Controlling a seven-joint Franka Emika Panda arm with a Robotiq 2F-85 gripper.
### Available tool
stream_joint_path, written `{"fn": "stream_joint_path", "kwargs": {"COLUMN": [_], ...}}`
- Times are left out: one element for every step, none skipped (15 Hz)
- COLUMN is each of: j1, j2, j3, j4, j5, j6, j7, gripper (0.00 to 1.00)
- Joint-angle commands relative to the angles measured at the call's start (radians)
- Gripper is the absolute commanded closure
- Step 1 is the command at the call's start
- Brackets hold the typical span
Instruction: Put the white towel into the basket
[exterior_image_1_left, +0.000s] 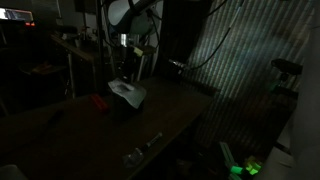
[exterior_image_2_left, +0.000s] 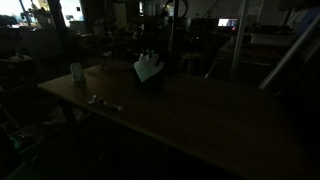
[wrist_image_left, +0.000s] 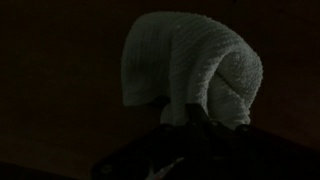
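While the towel (wrist_image_left: 192, 62) lies bunched over the dark basket (exterior_image_2_left: 151, 85) on the tabletop (exterior_image_2_left: 205, 115), the fingers (wrist_image_left: 168, 128) stand clamped on its top.

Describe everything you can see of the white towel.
The towel is a pale white-grey cloth with a nubbly, terry-like surface, bunched into a rounded, wrinkled lump rather than spread flat. The fingers are shut on one gathered fold of it. In both exterior views it shows as a small pale heap under the arm, over the dark table. It does not touch the table.
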Motion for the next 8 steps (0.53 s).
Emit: {"fn": "stream_joint_path", "kwargs": {"j1": [0.008, 0.008, 0.009, 0.009, 0.009, 0.008, 0.006, 0.003], "j2": [-0.002, 0.004, 0.009, 0.015, 0.021, 0.026, 0.032, 0.039], "j3": [0.003, 0.004, 0.006, 0.007, 0.009, 0.010, 0.010, 0.009], "j4": [-0.013, -0.016, -0.019, -0.021, -0.026, -0.027, -0.029, -0.031], "j5": [-0.002, 0.002, 0.006, 0.008, 0.011, 0.013, 0.017, 0.021], "j6": [-0.006, -0.007, -0.008, -0.009, -0.007, -0.005, -0.002, 0.000], "j7": [0.015, 0.015, 0.014, 0.013, 0.012, 0.011, 0.010, 0.010], "gripper": [1.00, 1.00, 1.00, 1.00, 1.00, 1.00, 1.00, 1.00]}}
